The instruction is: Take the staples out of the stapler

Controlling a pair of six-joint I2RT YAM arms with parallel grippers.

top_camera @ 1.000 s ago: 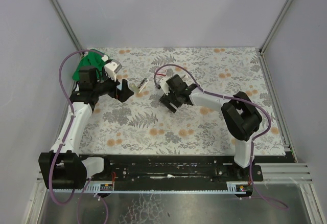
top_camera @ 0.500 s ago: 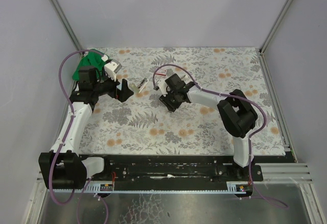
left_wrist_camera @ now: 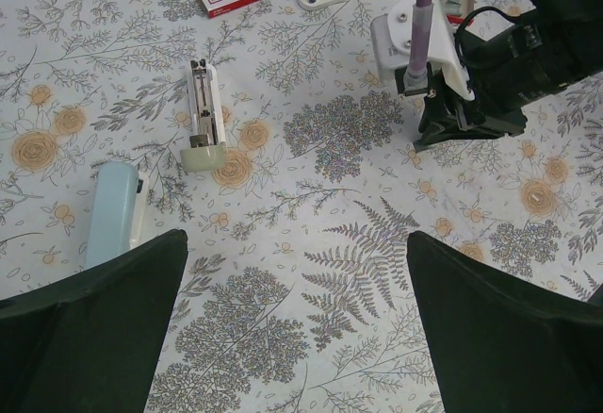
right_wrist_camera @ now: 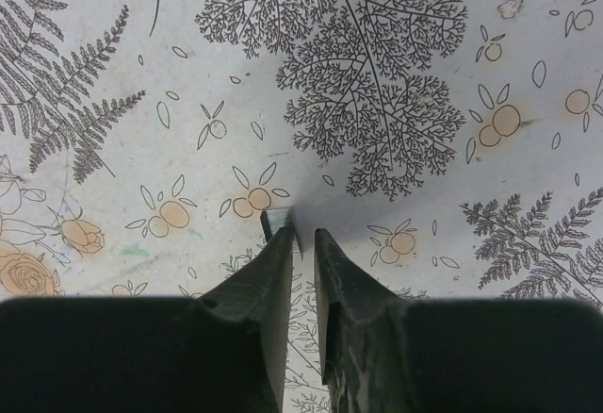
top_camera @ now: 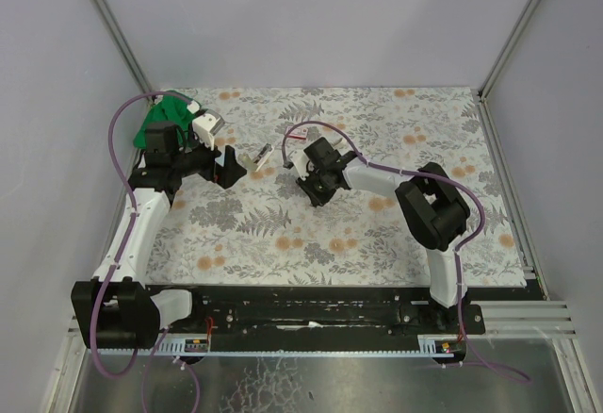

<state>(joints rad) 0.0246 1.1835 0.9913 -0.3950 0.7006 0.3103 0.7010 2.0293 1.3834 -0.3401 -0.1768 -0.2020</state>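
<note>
Right gripper [right_wrist_camera: 303,234]: fingers nearly together at the staples [right_wrist_camera: 279,217], apparently to lift them; grip unconfirmed. Left gripper [left_wrist_camera: 297,243]: spread wide, idle.

White links [top_camera: 141,229], black joints [top_camera: 435,210], purple cables [top_camera: 115,135]; left gripper [top_camera: 229,165] and right gripper [right_wrist_camera: 303,234] black.

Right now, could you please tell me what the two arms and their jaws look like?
The left arm and right arm have white shells, black joints and black bases; a purple cable runs along each. The jaws are black and tapered.
</note>
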